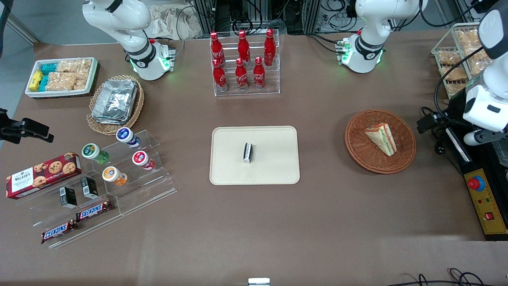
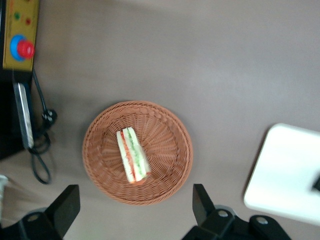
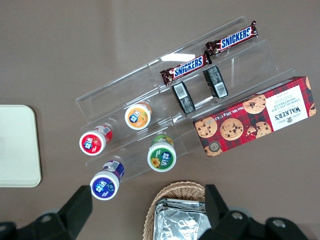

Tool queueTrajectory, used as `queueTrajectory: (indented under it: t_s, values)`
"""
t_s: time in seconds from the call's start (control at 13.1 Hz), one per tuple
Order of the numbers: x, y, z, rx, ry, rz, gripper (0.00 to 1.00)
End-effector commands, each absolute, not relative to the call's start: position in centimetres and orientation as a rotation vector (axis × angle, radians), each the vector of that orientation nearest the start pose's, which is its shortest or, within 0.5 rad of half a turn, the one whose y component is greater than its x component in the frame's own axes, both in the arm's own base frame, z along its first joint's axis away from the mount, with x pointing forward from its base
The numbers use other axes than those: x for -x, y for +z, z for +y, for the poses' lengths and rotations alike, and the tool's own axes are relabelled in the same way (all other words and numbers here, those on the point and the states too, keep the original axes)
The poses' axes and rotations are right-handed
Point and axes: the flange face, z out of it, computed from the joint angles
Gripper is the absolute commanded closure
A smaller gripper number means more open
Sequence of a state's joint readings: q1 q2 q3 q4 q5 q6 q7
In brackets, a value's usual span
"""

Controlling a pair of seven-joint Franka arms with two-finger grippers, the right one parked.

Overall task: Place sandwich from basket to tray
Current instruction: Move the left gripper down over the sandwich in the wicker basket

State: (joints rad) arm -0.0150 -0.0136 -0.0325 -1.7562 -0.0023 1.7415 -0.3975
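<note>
1. Sitting in the basket (image 1: 380, 141) is the sandwich (image 1: 381, 138), a pale wedge lying on its side with the green and orange-red filling showing along the cut edge. Wrist cam shows it (image 2: 133, 154) roughly in the middle of the weave (image 2: 165, 150), touching nothing else.
2. That basket is the reddish-brown round one, flat on the brown tabletop (image 1: 325, 206) toward the working arm's end.
3. The left arm's gripper (image 2: 136, 207) hangs above the basket, looking straight down at it. Its jaws are spread wide with nothing between them, and one fingertip (image 2: 66, 202) shows past each side of the basket rim. Not touching the sandwich or the wicker.
4. Beige tray (image 1: 254, 155) lies mid-tabletop, well apart from the basket and about level with it. A small black-and-white packet (image 1: 247, 152) rests near the tray's center.
5. Farther from the front camera than the tray there's a clear rack (image 1: 246, 89) with six red cola bottles (image 1: 241, 59) standing upright.
6. Near the basket, at the table edge by the working arm, a yellow control box (image 1: 486, 202) with a red button (image 1: 475, 183), plus some black cables (image 2: 42, 145).
7. Toward the parked arm's end: a lighter wicker basket holding foil trays (image 1: 115, 101), a white tray of snacks (image 1: 61, 76), a clear stepped stand (image 1: 119, 182) with round-lidded cups (image 1: 115, 175), a Walkers cookie box (image 1: 41, 174) and two Snickers bars (image 1: 94, 209).
</note>
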Motion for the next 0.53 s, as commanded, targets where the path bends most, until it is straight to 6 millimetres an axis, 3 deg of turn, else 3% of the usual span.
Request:
queueTrajectory:
  t_s: [0.0, 0.31, 0.46]
  values:
    - [-51.7, 51.3, -2.7, 3.009, -0.070, -0.928, 0.00]
    - [-49.9, 44.3, -2.4, 2.906, -0.051, -1.200, 0.00]
    - [-49.0, 41.5, -2.3, 2.870, 0.000, -1.236, 0.00]
